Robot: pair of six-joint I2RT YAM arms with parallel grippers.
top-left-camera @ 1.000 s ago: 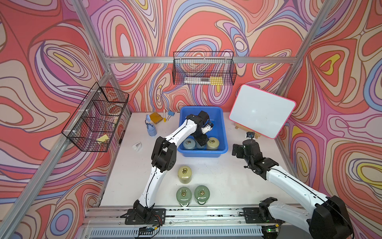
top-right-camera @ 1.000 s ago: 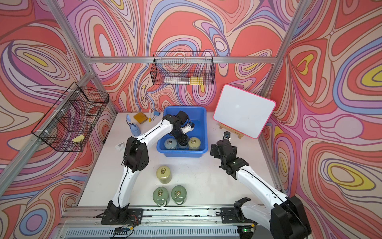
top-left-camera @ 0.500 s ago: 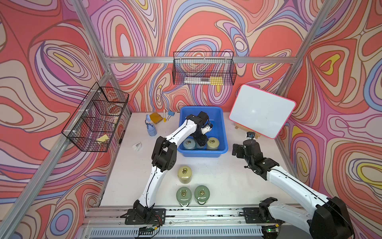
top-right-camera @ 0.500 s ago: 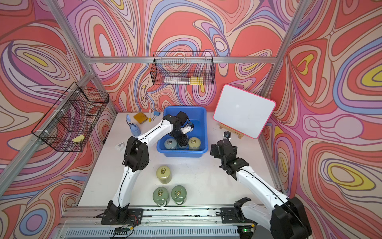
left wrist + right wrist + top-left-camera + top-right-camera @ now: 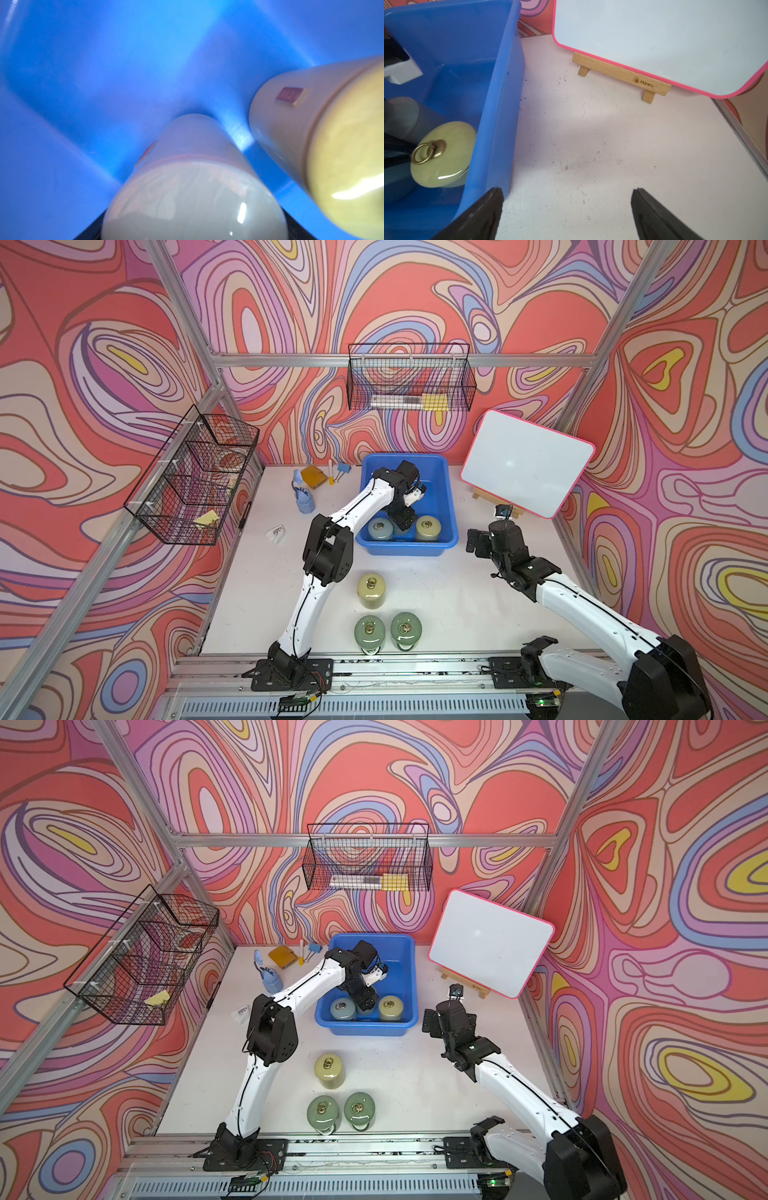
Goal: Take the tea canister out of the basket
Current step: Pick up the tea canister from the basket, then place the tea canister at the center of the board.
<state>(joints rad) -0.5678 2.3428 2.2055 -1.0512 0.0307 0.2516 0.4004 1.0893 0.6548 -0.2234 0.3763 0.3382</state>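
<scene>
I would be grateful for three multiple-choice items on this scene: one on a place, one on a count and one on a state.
1. Where is the left pincer relative to the basket? A in front of it; B down inside it; C behind it.
2. How many canisters stand on the table outside the basket? A two; B five; C three.
3. How is the right pincer? A open and empty; B shut on a canister; C shut on the basket rim.
Answers: 1 B, blue walls surround it. 2 C, one yellow-green and two green. 3 A, its jaws stand wide apart with nothing between.
</scene>
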